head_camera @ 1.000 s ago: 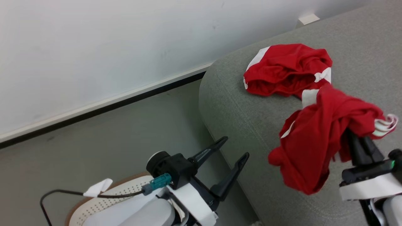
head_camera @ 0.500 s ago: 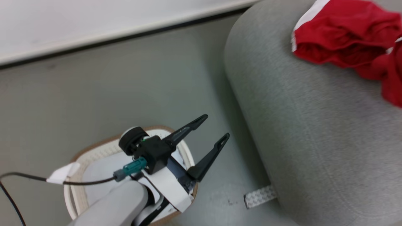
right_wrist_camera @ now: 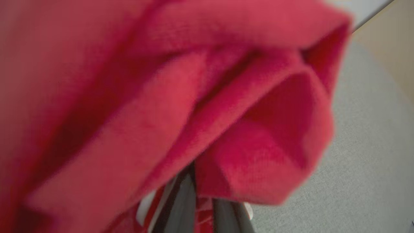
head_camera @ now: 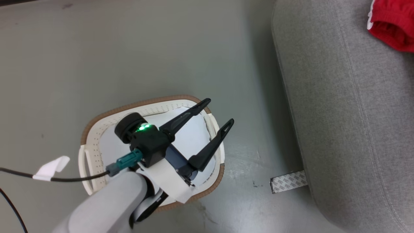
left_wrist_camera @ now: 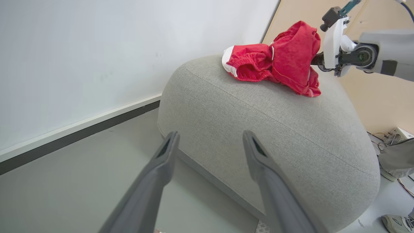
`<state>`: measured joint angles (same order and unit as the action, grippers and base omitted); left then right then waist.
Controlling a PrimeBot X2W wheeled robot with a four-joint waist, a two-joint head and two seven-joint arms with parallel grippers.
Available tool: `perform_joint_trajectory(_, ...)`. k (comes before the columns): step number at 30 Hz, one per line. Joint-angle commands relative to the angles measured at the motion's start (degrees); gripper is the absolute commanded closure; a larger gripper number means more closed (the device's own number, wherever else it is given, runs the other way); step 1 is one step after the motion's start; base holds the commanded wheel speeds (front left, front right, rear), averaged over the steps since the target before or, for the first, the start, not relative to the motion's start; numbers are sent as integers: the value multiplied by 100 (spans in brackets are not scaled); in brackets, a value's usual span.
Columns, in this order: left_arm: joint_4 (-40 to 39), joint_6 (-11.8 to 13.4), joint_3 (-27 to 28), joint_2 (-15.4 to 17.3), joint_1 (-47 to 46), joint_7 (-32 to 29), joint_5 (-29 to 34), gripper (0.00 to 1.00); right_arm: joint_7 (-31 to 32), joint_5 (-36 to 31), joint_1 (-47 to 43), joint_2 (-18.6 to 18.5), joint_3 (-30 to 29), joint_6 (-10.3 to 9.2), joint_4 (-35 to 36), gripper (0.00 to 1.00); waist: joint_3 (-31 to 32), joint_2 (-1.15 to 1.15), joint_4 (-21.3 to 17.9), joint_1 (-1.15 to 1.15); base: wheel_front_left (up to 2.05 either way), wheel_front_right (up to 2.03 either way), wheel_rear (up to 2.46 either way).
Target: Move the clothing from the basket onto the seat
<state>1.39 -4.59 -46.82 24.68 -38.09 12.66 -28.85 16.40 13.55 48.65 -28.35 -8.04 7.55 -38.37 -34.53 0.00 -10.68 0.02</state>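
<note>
Head view: left tool [head_camera: 220, 111] over the basket [head_camera: 84, 136], two dark fingers spread wide, nothing between them. Basket down on the grey floor [head_camera: 129, 58], near the seat [head_camera: 349, 113] but not touching it. Inside the basket, a pale flat pad [head_camera: 194, 139]. Black cable [head_camera: 74, 178] with a white tag [head_camera: 51, 165] beside the left arm. Small strip of tape [head_camera: 288, 181] on the floor at the foot of the seat. Edge of a red heap [head_camera: 391, 29] of clothing up on the seat, at the top right corner.

Right wrist view: right tool [right_wrist_camera: 202, 207] with fingers close together, pinched tight on a red hanging piece [right_wrist_camera: 252, 136]. Big blurry red folds right in front, grey seat beyond.

Left wrist view: wide fingers of the left tool pointing at the round end of the seat, white wall [left_wrist_camera: 81, 48] behind. Red heap on top of the seat, red hanging piece just beside it and touching it, held up by the right tool. Low end of the hanging piece down at the seat top. One grey shoe [left_wrist_camera: 394, 222] on the floor at the bottom right corner.
</note>
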Motion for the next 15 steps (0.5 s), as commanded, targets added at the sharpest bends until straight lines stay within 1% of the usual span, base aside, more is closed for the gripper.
perform_joint_trajectory(1,38,-11,30,7,-49,52,-32,0,46,27,71,-51,28,-13,-64,100,21,0,31,-2,0,0,0)
perform_joint_trajectory(4,125,-9,50,-15,-26,82,-45,0,-2,75,63,-80,100,-14,-185,100,107,0,24,-2,0,0,0)
perform_joint_trajectory(5,149,-6,48,-27,-9,98,-56,0,-45,82,55,-84,132,-14,-214,94,150,0,16,-2,0,0,0)
perform_joint_trajectory(7,211,-3,45,-57,25,127,-65,0,-162,82,24,-120,190,-14,-271,38,258,0,-5,-2,0,0,0)
perform_joint_trajectory(8,249,-4,39,-77,46,127,-70,0,-209,87,-7,-138,249,-14,-314,0,333,0,-14,-2,0,0,0)
perform_joint_trajectory(13,487,30,59,-199,195,192,-126,0,-445,235,-212,-288,781,-14,-324,0,916,0,-1,-2,0,0,0)
perform_joint_trajectory(15,582,67,133,-226,291,204,-177,0,-514,281,-307,-468,1057,-14,-234,0,1193,0,22,-2,0,0,0)
